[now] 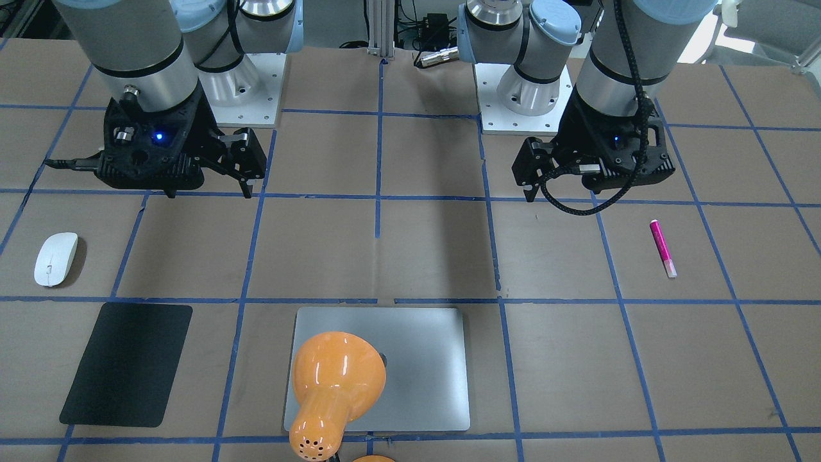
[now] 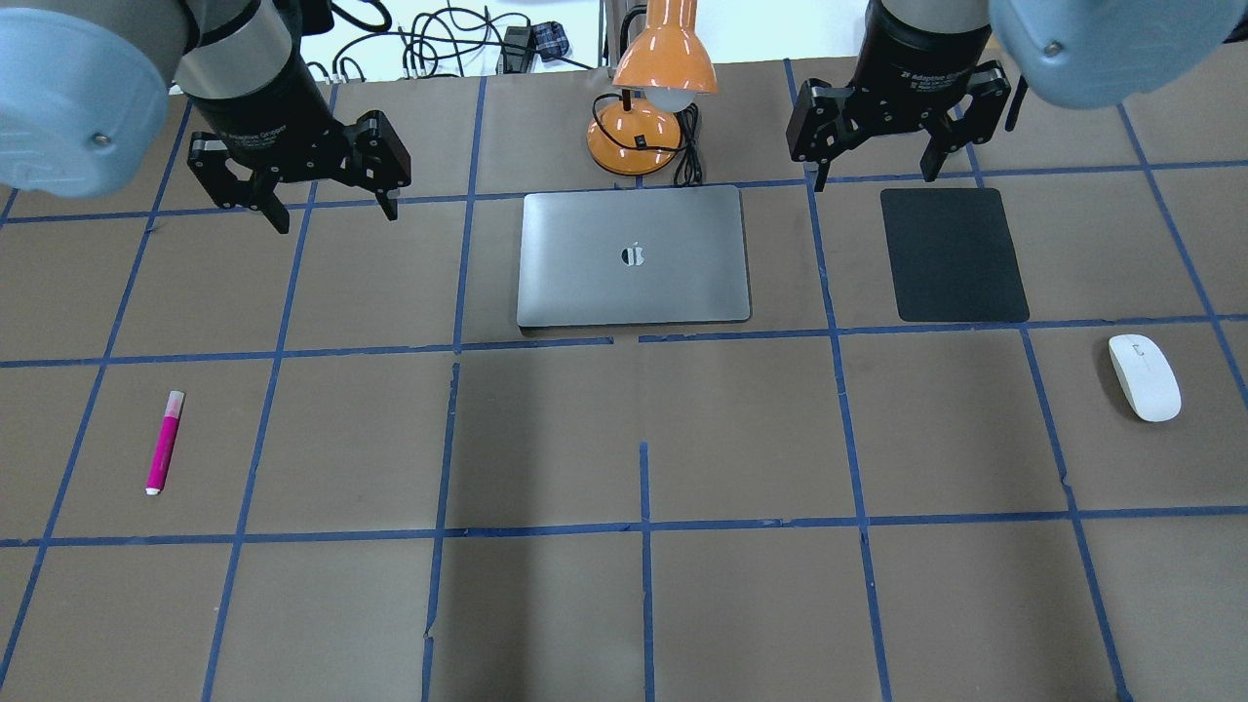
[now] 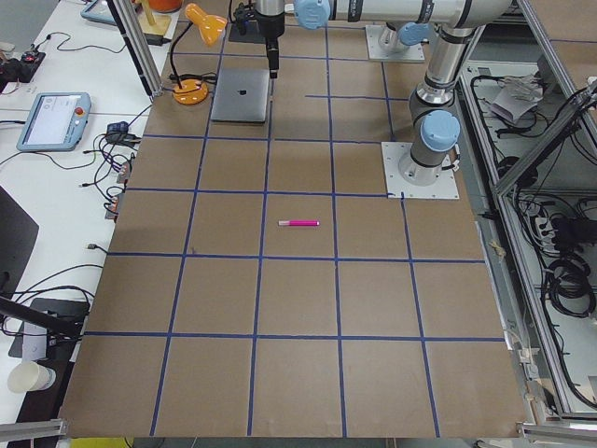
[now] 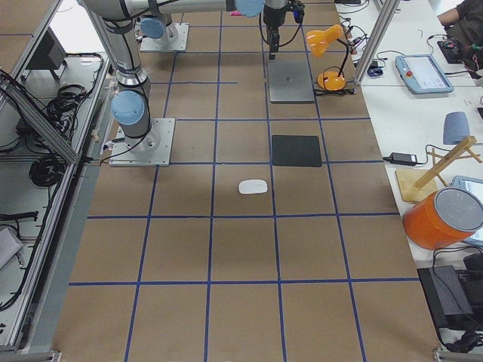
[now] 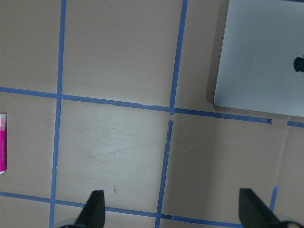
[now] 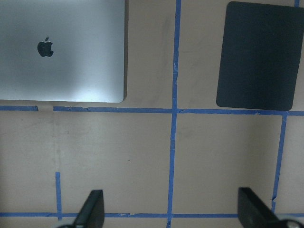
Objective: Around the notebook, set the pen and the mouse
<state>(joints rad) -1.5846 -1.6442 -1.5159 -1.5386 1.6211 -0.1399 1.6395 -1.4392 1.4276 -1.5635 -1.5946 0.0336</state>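
The silver-grey notebook (image 2: 634, 255) lies closed at the far middle of the table, and part of it shows in the left wrist view (image 5: 261, 57) and the right wrist view (image 6: 61, 50). A magenta pen (image 2: 164, 442) lies flat at the near left, alone on the paper; its tip also shows at the edge (image 5: 2, 142). Far right lies the white mouse (image 2: 1144, 376). My left gripper (image 2: 336, 219) hovers open, left of the notebook, with nothing between its fingers. My right gripper (image 2: 877, 177) hovers open between the notebook and a black pad, also holding nothing.
A matte black pad (image 2: 954, 255) lies right of the notebook, just beyond the mouse. An orange desk lamp (image 2: 648, 127) with its cord stands behind the notebook, its shade leaning over the back edge. Blue tape lines grid the brown table cover.
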